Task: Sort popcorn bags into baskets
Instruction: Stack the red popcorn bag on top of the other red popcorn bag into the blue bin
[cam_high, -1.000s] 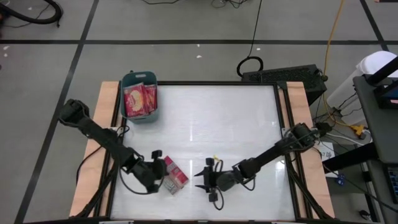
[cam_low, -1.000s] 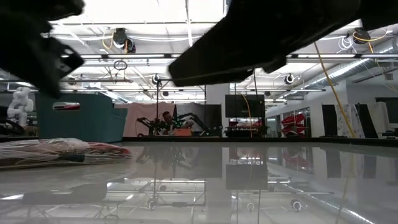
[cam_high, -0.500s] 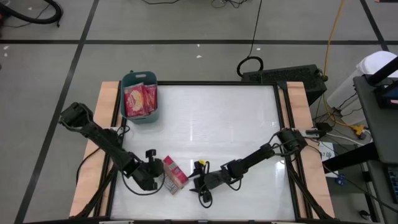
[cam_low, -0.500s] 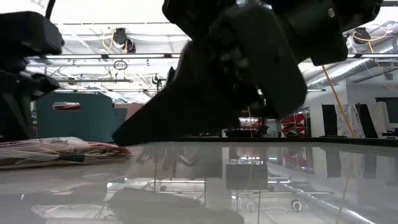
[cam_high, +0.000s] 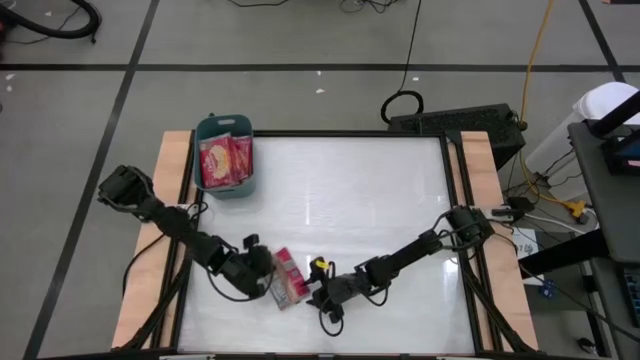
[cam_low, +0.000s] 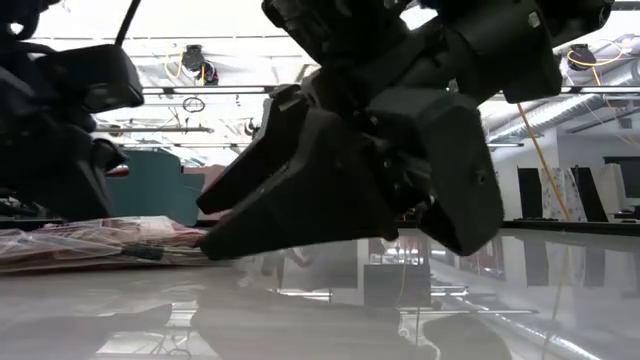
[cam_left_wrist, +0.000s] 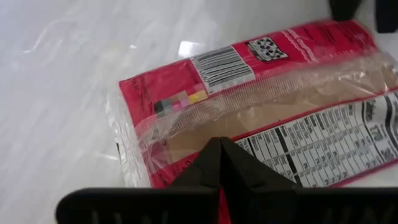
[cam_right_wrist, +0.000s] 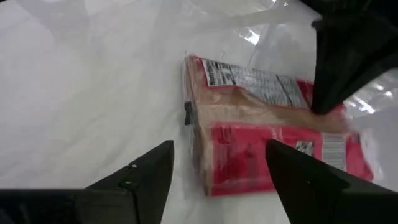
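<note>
High view: at the far-left corner of the tabletop (cam_high: 380, 180) the teal basket (cam_high: 223, 129) already holds popcorn bags (cam_high: 224, 162). Toward the near edge, the left hand (cam_high: 262, 278) is pinched shut with its tips pressing on the end of a loose popcorn bag (cam_high: 290, 278) that lies flat, label side up. Whether it grips the film or only pins it, I cannot tell. Just right of the bag, the right hand (cam_high: 316, 292) sits low with its fingers spread wide, holding nothing, aimed at the bag's other end.

The bag looks light, thin and floppy; its clear overwrap is likely slick, so it may skate on the glossy surface. The crimped ends or a long edge seem the best places to take hold.
</note>
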